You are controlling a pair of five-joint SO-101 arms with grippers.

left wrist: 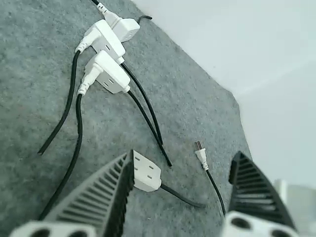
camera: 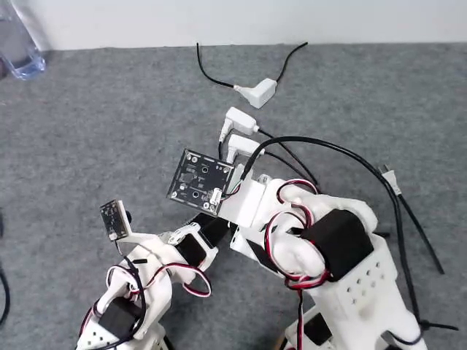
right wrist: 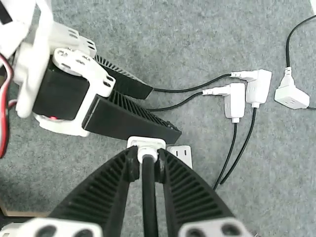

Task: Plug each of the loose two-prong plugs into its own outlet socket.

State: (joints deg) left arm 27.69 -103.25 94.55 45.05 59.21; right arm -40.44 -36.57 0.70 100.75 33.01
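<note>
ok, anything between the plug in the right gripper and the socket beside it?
Nothing visible. The plug in the right gripper is already joined to its socket; the open left gripper is close by it.

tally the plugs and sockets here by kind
joined plug-and-socket pair: 4, one held in the right end effector
empty socket: 1
loose plug: 1
total: 6

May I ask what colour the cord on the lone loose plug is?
The cord is black, the loose plug white; clearest in left wrist view.
</note>
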